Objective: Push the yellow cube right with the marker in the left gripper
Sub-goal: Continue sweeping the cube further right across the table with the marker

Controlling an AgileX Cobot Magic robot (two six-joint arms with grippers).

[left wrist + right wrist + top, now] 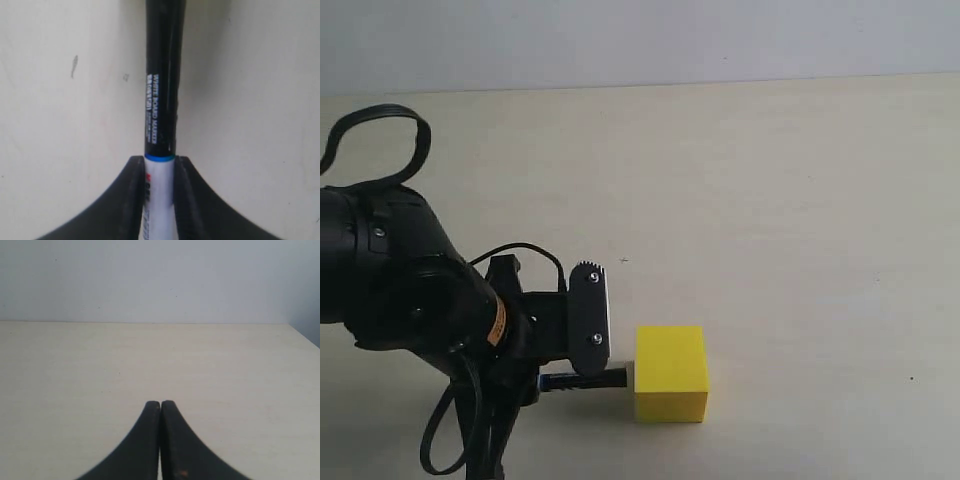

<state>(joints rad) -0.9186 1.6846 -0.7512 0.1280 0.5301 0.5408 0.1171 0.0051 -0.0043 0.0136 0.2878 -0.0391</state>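
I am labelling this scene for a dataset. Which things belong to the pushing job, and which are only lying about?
For the job:
marker, held in the left gripper
yellow cube

Only there:
right gripper, shut, holding nothing
table

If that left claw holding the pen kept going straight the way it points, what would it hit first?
The table: the left gripper points down, though the marker in it points at the yellow cube's side, apparently touching it or almost there.

You see what reads as a robotics lab bench: a plain cream tabletop (790, 180), a blank pale wall (640, 40) behind, a cabled black robot arm (410, 290) over it.
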